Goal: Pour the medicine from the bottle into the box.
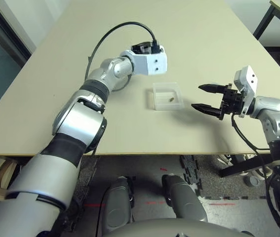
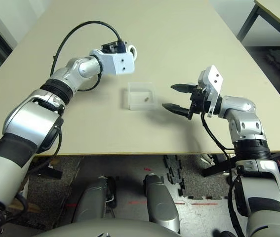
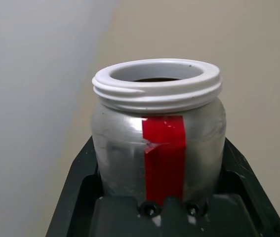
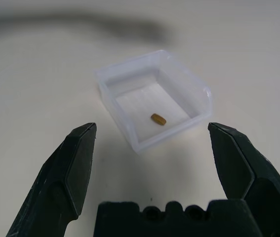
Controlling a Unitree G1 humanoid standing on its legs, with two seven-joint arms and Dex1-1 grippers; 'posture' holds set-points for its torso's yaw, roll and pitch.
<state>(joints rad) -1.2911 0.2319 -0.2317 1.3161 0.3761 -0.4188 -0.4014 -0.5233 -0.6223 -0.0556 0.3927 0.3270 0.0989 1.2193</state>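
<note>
The bottle (image 3: 157,128) is silver-grey with a strip of red label and an open white threaded mouth, with no cap on it. My left gripper (image 3: 158,163) is shut on its body, one black finger (image 3: 83,165) on each side. That hand hangs above the table, behind and to the left of the box, and the bottle's white rim (image 2: 132,51) peeks past the wrist housing. The clear plastic box (image 1: 168,88) lies on the table with one brownish-yellow pill (image 4: 158,119) inside. My right gripper (image 1: 202,98) stands open just right of the box, holding nothing.
The beige table (image 1: 194,34) stretches far behind the box, and its front edge (image 1: 130,153) runs close below my arms. A black cable (image 1: 110,32) loops over my left forearm. A second table's leg (image 1: 262,22) stands at the back right.
</note>
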